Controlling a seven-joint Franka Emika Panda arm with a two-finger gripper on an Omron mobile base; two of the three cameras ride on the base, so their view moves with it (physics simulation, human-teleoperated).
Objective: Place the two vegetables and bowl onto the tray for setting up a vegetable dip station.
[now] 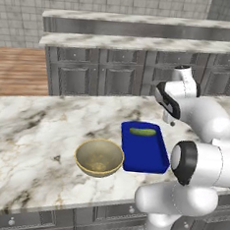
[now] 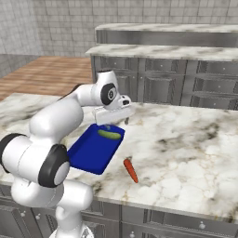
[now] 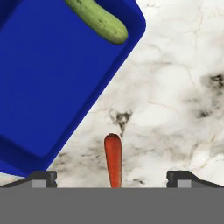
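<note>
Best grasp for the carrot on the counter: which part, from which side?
Probably from straight above, at the thicker half of the carrot, with the open gripper turned so its fingers close across the width. It lies flat on the bare marble counter, apart from the tray, so both long sides are free. The tapered tip gives less to hold.
</note>
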